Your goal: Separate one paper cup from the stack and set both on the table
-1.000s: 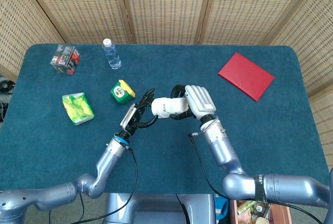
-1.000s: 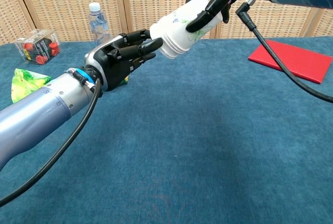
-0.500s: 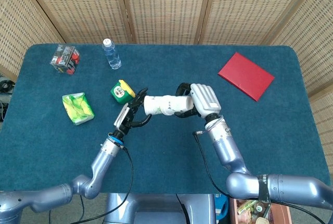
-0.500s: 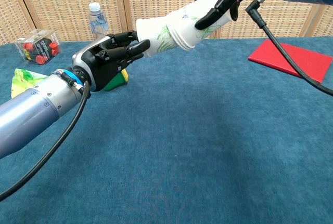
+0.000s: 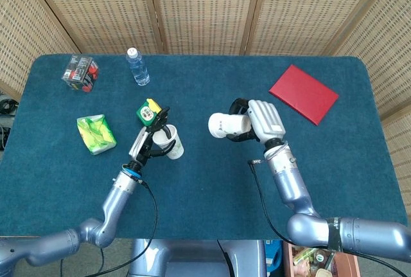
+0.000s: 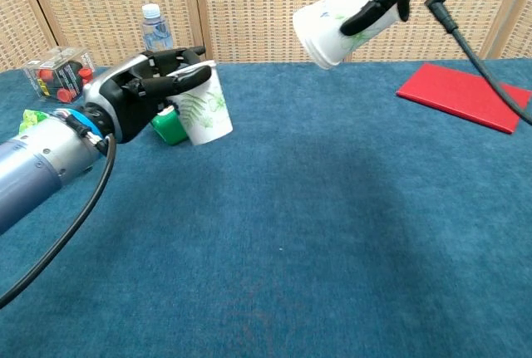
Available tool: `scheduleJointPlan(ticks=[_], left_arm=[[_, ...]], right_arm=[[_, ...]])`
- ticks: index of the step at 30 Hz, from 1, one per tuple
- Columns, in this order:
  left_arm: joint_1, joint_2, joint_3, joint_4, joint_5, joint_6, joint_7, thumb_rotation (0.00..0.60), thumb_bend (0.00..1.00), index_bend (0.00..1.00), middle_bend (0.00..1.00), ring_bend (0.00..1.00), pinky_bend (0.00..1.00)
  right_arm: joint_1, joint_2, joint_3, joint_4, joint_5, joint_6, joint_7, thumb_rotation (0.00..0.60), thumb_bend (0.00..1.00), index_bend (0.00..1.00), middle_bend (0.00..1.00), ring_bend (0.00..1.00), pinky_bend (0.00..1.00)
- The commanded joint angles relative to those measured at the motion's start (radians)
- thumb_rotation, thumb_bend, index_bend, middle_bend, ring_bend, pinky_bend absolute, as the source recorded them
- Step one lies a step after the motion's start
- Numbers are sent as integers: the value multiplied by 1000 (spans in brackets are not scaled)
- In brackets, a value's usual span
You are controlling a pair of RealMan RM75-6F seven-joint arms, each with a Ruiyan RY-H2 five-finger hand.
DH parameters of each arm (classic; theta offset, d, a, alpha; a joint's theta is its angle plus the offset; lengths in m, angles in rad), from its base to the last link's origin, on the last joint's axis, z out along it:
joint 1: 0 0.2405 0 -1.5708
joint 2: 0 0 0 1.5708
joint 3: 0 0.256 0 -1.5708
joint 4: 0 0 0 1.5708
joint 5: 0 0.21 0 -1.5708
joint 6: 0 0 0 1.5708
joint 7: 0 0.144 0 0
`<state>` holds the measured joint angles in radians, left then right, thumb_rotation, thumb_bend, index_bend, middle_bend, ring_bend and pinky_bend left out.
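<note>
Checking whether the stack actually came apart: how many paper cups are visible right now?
2. One paper cup is held by the left hand, near the green carton. The other cup is held sideways above the table by the right hand. More cups nested inside either can't be ruled out.

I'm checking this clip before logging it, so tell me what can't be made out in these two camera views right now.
- Left hand grip on its paper cup: fingers cover the rim in both views.
- Right hand: cut off by the chest view's top edge; its own back hides the fingers in the head view.
- Whether the right hand's cup is one or several: not visible.
- Water bottle label, clear box contents: too small.
</note>
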<state>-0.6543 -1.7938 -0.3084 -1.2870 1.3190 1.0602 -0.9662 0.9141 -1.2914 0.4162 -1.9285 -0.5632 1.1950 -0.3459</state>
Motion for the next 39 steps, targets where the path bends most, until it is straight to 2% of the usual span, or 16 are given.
scheduleJointPlan(ticks=[1, 9, 12, 19, 26, 34, 37, 39], left_arm=[[33, 75, 3, -74, -37, 11, 122, 600, 389, 744, 87, 0, 0], [52, 246, 7, -247, -134, -18, 458, 600, 404, 752, 95, 0, 0], [51, 295, 20, -290, -159, -28, 570, 600, 404, 753, 97, 0, 0], [57, 372, 95, -358, -175, -45, 804, 600, 406, 753, 97, 0, 0], [76, 429, 151, -415, -170, -37, 926, 600, 407, 753, 101, 0, 0], [139, 473, 206, -436, -124, 54, 1009, 600, 407, 753, 101, 0, 0], [167, 492, 222, -451, -98, 86, 1004, 600, 407, 744, 74, 0, 0], [180, 500, 232, -457, -83, 99, 1002, 600, 407, 680, 33, 0, 0]], right_arm=[[-32, 35, -6, -20, -20, 11, 15, 600, 167, 697, 583, 444, 678], [-106, 98, -52, -37, -60, 33, 27, 600, 167, 697, 583, 444, 678], [-126, 110, -92, -22, -85, 44, -8, 600, 167, 697, 583, 443, 678], [-158, 117, -202, 26, -149, 85, -153, 600, 167, 697, 583, 443, 678], [-195, 113, -256, 60, -158, 115, -229, 600, 167, 697, 581, 443, 679], [-258, 106, -292, 109, -195, 122, -200, 600, 167, 697, 561, 444, 678], [-281, 111, -298, 116, -214, 114, -175, 600, 167, 697, 527, 440, 678], [-292, 120, -304, 113, -217, 99, -166, 600, 167, 662, 452, 381, 654]])
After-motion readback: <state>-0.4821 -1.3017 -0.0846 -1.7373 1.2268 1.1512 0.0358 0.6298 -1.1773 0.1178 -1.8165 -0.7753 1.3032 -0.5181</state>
